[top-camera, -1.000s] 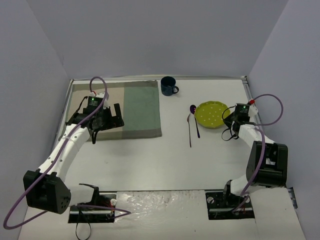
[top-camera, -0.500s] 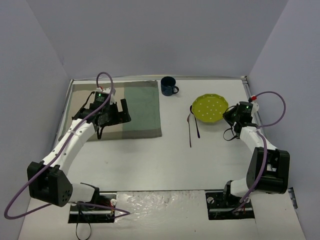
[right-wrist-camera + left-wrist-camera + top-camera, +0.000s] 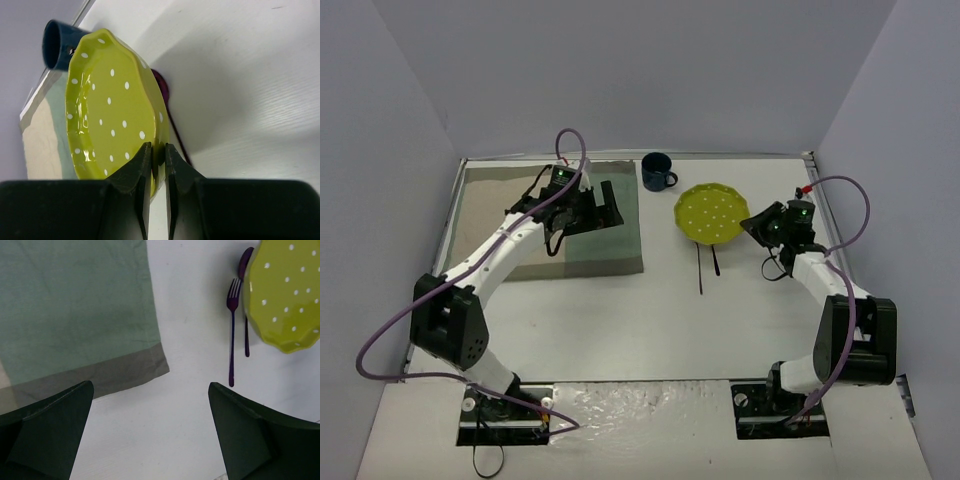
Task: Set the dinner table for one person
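My right gripper is shut on the rim of a lime-green plate with white dots and holds it lifted and tilted above the white dinner table. A purple fork and purple spoon lie partly under the plate. A dark blue mug stands at the back. My left gripper is open and empty, above the green right half of the beige-and-green placemat.
Grey walls close in the table on the left, back and right. The arm bases stand at the near edge. Bare white tabletop lies between the placemat and the cutlery.
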`<action>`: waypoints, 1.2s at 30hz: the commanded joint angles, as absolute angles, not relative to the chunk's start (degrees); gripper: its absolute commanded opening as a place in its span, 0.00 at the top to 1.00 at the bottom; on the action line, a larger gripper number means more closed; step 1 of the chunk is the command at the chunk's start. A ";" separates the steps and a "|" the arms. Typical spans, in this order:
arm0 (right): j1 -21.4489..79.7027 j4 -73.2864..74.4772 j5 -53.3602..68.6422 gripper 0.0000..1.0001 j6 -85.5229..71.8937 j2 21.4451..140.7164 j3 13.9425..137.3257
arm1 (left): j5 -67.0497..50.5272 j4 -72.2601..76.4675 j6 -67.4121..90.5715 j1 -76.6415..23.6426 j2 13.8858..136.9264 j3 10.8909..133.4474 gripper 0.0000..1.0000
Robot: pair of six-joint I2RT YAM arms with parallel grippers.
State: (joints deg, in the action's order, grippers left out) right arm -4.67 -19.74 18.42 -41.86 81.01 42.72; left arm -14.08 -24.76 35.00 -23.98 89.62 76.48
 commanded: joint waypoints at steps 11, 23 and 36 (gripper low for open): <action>4.36 -37.93 27.97 1.00 -48.53 80.83 43.64 | -16.07 -19.01 41.82 -29.96 101.23 88.98 0.03; 6.51 -40.00 28.05 1.00 -49.14 81.66 43.24 | -15.82 -17.83 45.35 -32.34 105.30 88.95 0.14; 7.38 -41.03 28.83 1.00 -50.10 82.00 43.43 | -16.17 -14.81 46.66 -32.43 106.54 88.37 0.36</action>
